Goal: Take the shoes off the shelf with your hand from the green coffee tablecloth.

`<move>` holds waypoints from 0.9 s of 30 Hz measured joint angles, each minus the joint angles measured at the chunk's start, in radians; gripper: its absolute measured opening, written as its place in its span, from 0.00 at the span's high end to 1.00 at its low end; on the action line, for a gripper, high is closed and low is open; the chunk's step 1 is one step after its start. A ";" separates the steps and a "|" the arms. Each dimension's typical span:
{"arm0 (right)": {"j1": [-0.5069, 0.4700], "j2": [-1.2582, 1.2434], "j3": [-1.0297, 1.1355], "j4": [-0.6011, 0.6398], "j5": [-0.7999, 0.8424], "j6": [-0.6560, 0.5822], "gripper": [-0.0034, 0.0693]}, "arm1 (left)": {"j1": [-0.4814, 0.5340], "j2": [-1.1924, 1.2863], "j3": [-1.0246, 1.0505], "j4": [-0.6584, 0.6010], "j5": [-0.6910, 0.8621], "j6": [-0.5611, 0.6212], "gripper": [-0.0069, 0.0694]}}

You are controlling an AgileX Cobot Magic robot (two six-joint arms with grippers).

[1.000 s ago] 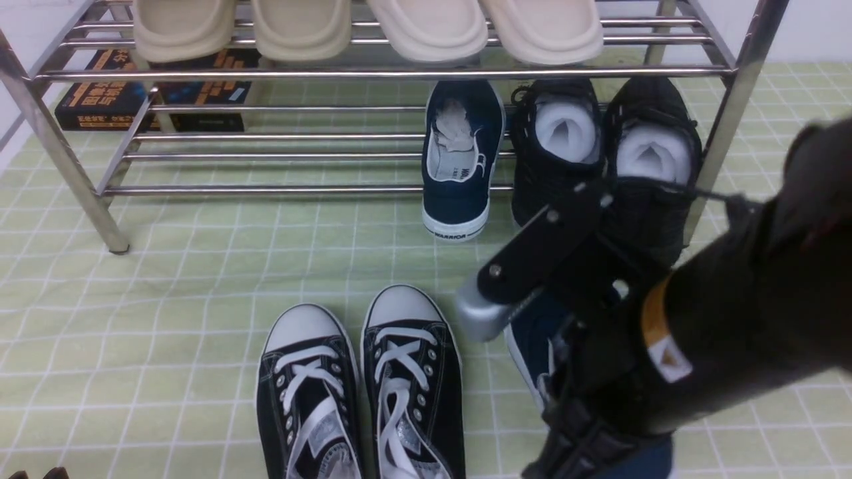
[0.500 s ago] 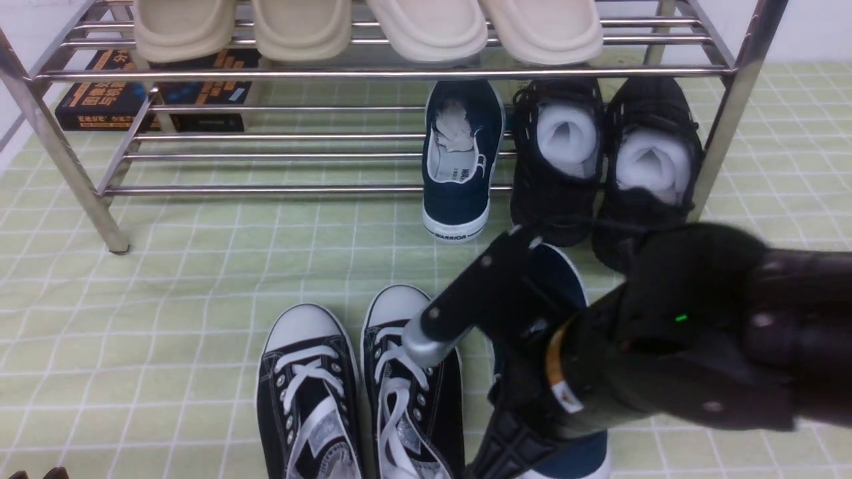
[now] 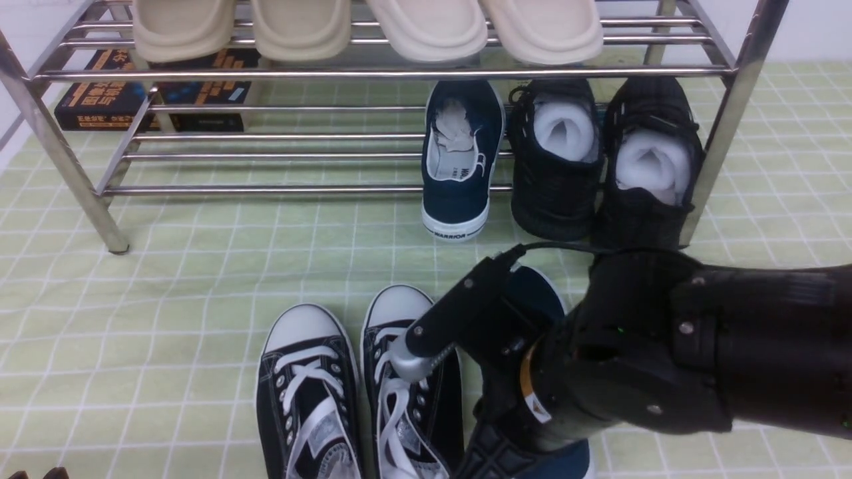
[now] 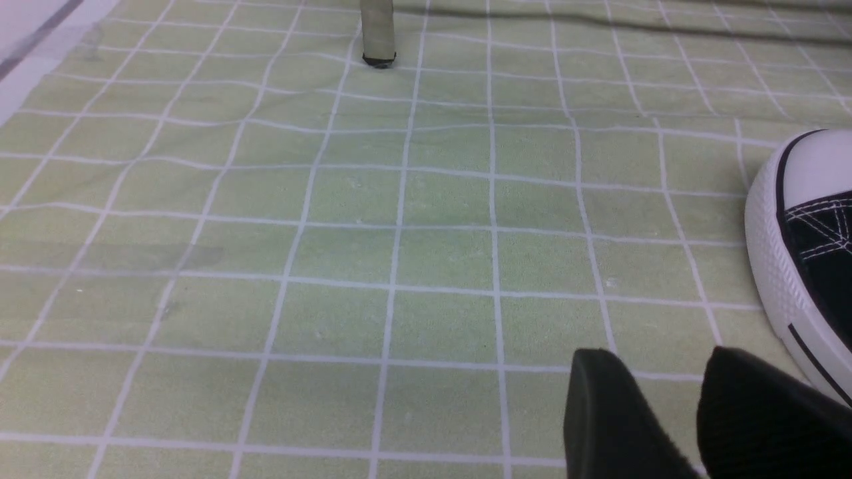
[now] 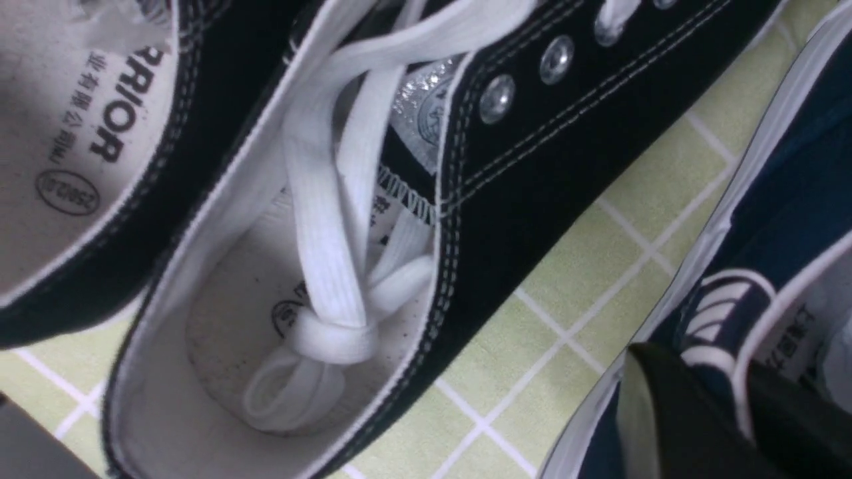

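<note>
Shoes (image 3: 459,166) are split. Cloth (image 3: 166,299): one navy shoe (image 3: 536,293) on or just above it, beside the lace-ups (image 3: 309,399). Shelf (image 3: 266,189): second shoe (image 3: 458,199) on lower tier, beside black sneakers (image 3: 556,193). Right hand (image 5: 735,399) grips the navy shoe's collar between both fingers

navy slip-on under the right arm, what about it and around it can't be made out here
Navy slip-on: front view, the right arm covers all but its toe and heel end; whether it rests on the tablecloth cannot be told.
Right gripper: right wrist view, fingers cut off by the bottom edge.
Beige slippers: front view, cut off by the top edge.
Books: front view, titles too blurred, crossed by shelf bars.
</note>
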 joint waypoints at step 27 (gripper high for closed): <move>-0.008 0.024 -0.535 -0.024 0.403 0.046 0.42 | 0.000 0.000 0.000 0.000 0.000 0.000 0.60</move>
